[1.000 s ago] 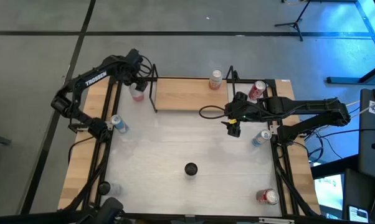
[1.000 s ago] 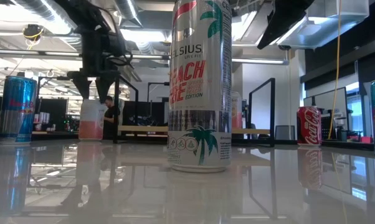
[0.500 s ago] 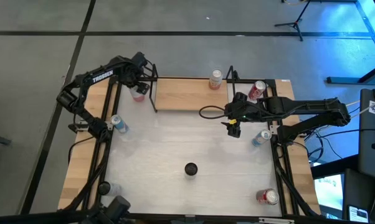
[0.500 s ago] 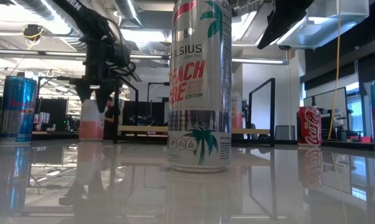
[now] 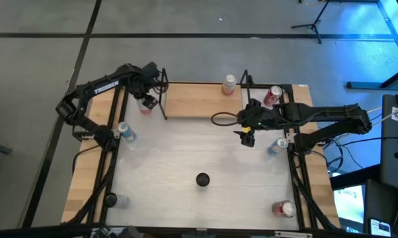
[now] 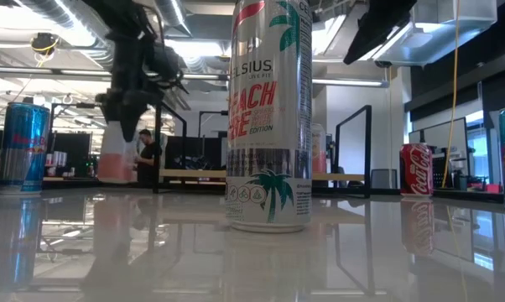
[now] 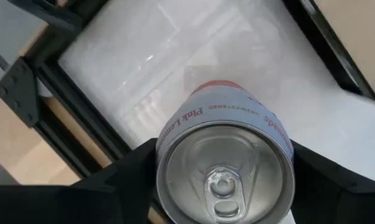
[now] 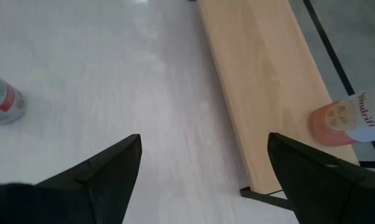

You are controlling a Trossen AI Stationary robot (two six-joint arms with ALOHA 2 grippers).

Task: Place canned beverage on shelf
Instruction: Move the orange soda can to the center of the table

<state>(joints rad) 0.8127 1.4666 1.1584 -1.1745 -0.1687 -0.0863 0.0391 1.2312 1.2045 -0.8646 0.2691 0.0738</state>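
A pink and white can is at the table's far left, just left of the shelf, a light-wood board with black rod uprights at its ends. My left gripper is shut on this can from above. Another pink can stands on the shelf's far right end. My right gripper hangs open over the table in front of the shelf's right end, with nothing between its fingers. My left gripper pinches the can's side wall just under the top rim between its two fingers, one on each side. The fingers come from above, pointing down. The can stays nearly upright, its top up; its base looks just clear of the table.
A tall white can stands mid-table near the front. Blue cans stand at the left and right sides, red cans on the right, a clear one at the near left.
My left gripper has swung toward the near edge and the shelf's left upright and shut on the pink can. The can has shifted a little toward the near edge with it and seems to have risen slightly.
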